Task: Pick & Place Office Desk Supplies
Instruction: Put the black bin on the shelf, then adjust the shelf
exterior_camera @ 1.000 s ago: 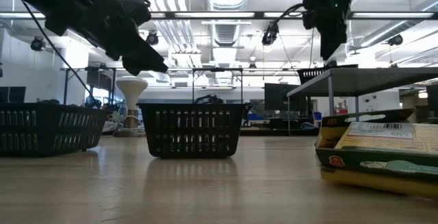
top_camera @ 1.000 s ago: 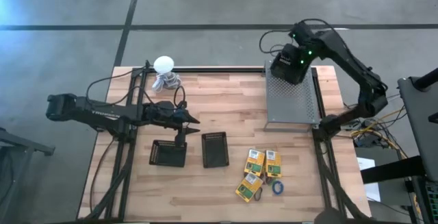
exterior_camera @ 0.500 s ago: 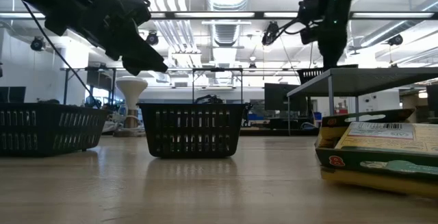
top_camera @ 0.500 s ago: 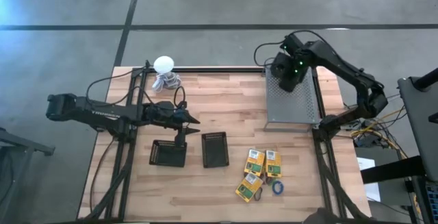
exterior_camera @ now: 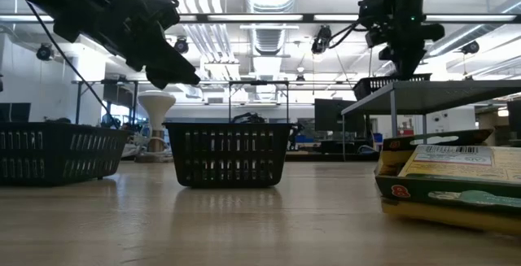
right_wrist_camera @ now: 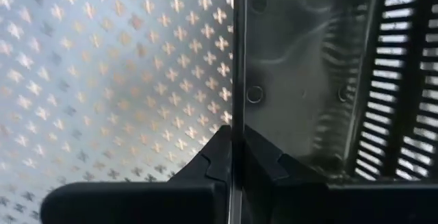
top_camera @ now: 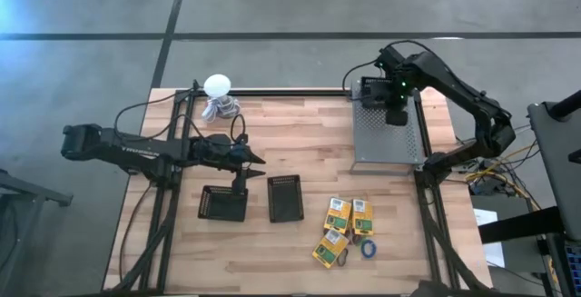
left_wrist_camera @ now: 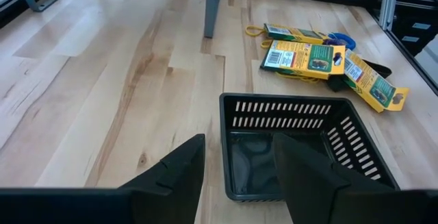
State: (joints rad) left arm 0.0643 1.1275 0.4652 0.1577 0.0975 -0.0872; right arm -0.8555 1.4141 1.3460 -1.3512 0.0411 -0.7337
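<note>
**Right pincer shut over the perforated shelf, supplies waiting on the counter**

From above, your right pincer (top_camera: 396, 115) sits over the grey perforated shelf (top_camera: 386, 138) at the far right of the counter (top_camera: 300, 133), well apart from the supplies. Your left pincer (top_camera: 260, 162) hovers just beyond the two black baskets (top_camera: 223, 203), pointing toward the middle. The yellow-and-green boxes (top_camera: 348, 215) lie clustered near the front of the counter, right of the baskets, with a blue ring (top_camera: 369, 248) beside them. The white ball-topped object (top_camera: 217, 86) stands at the far left corner.

At counter height, you see the right pincer (exterior_camera: 405, 64) hanging just above the raised shelf (exterior_camera: 431, 95), and a box (exterior_camera: 452, 176) looms close on the right. One basket (exterior_camera: 229, 154) stands in the middle.

Through your left wrist, the pincer's fingers (left_wrist_camera: 179, 172) stand apart with nothing between them, above a basket (left_wrist_camera: 301, 148); the boxes (left_wrist_camera: 304, 56) and a yellowish rubber band (left_wrist_camera: 259, 31) lie beyond it.

Through your right wrist, the fingers (right_wrist_camera: 220, 157) are pressed together, right over the shelf's cross-punched metal (right_wrist_camera: 109, 80), beside a black basket.
</note>
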